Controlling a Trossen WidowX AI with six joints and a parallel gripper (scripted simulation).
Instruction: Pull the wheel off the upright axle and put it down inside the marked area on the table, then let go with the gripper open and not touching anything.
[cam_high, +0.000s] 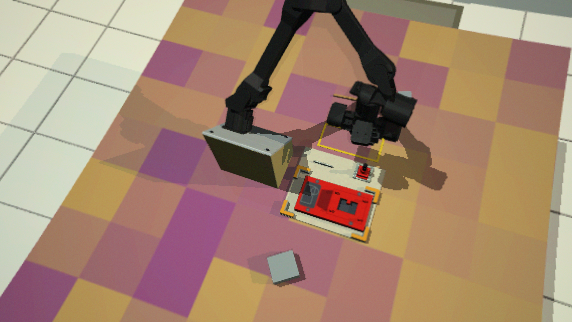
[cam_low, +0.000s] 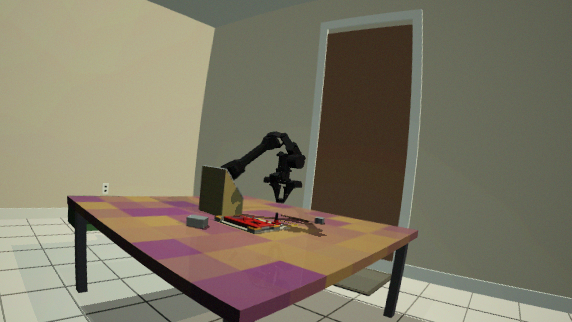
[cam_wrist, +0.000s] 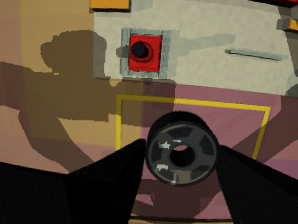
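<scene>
The wheel (cam_wrist: 161, 172), black with a grey spoked hub, is held between the two fingertips of my gripper (cam_wrist: 180, 149) (cam_low: 282, 200), which is shut on it. The wheel is off the axle and hangs above the table. The upright axle (cam_wrist: 139, 49) (cam_high: 365, 167) (cam_low: 276, 217) stands bare on its red block at the edge of the pale board. The marked area, a yellow outline (cam_wrist: 220, 104) (cam_high: 348, 153), lies beside the board. In the wrist view the wheel appears over it. The arm hides part of the outline in the top view.
A red plate (cam_high: 327, 200) (cam_low: 245, 221) lies on the pale board (cam_high: 325, 155) between orange corner pieces. A tall box (cam_high: 245, 160) (cam_low: 212, 190) stands at the arm's base. A grey block (cam_high: 283, 267) (cam_low: 197, 221) lies on the table, and another small grey block (cam_low: 319, 220) lies behind the arm.
</scene>
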